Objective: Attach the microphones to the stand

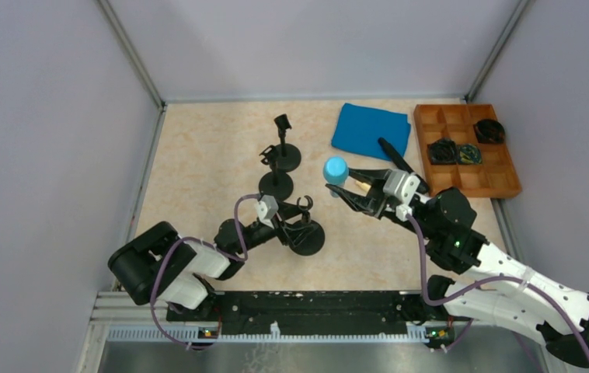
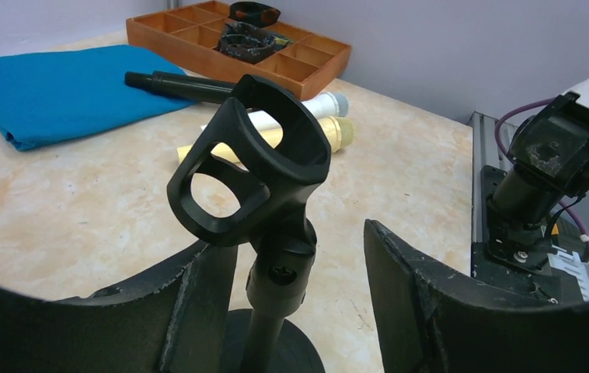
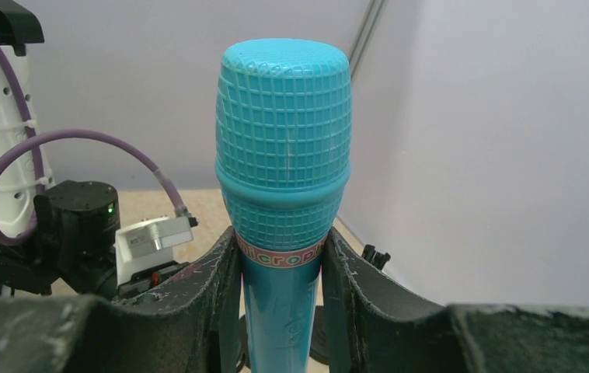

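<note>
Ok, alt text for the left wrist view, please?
An empty black stand clip rises between the open fingers of the left hand. Behind it a black microphone, a white microphone and a cream microphone lie on the table, near a blue cloth and a wooden compartment tray.

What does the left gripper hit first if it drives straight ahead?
The stand: its clip and post sit inside the open left gripper, dead ahead and apparently very close. Farther back lie the cream mic and the white mic.
</note>
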Motion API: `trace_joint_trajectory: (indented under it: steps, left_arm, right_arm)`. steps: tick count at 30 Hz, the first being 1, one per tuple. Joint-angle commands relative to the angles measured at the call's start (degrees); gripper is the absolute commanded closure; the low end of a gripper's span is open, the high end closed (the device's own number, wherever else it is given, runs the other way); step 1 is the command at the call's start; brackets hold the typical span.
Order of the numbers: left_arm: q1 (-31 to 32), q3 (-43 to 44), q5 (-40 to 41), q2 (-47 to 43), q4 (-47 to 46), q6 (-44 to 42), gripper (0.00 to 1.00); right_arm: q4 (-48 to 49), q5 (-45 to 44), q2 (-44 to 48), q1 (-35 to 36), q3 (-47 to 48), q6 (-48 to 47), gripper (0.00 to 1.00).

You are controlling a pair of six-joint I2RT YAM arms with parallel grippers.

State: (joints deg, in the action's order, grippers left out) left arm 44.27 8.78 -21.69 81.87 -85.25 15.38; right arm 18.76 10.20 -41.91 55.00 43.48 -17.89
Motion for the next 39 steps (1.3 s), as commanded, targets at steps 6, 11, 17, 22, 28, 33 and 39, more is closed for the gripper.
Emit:
trace_joint_trajectory:
  steps: [6,11,17,22,28,33,39]
  left_arm:
    - [-0.2,2.2,-1.6,0.8,-16.3,2.8,0.38]
    - [-0.2,2.3,-1.1,2.5,-17.4,4.2,0.50]
    - [-0.2,2.5,-1.2,3.3,-17.4,5.2,0.60]
    - [-0.2,2.6,-1.5,3.6,-17.4,5.5,0.71]
    - [-0.2,2.9,-2.0,4.4,-17.5,5.3,0.95]
    - [-0.2,3.4,-4.5,4.7,-17.3,4.5,1.00]
    - [-0.2,3.9,-7.0,5.2,-17.0,5.3,1.00]
  right_arm:
    - [6.1,6.4,-0.2,0.3,-1.5,1.6,1.00]
    - [15.4,12.0,-1.0,0.2,-5.5,5.9,1.00]
    - [25.9,11.9,-1.4,0.3,-10.2,8.0,1.00]
    - [30.1,12.0,-2.2,0.3,-11.6,8.4,1.00]
    - [33.4,12.7,-4.2,0.2,-11.5,8.0,1.00]
    - [36.4,11.7,-6.3,0.3,-12.5,6.8,1.00]
    - [35.5,13.8,-7.5,0.2,-13.0,5.4,1.00]
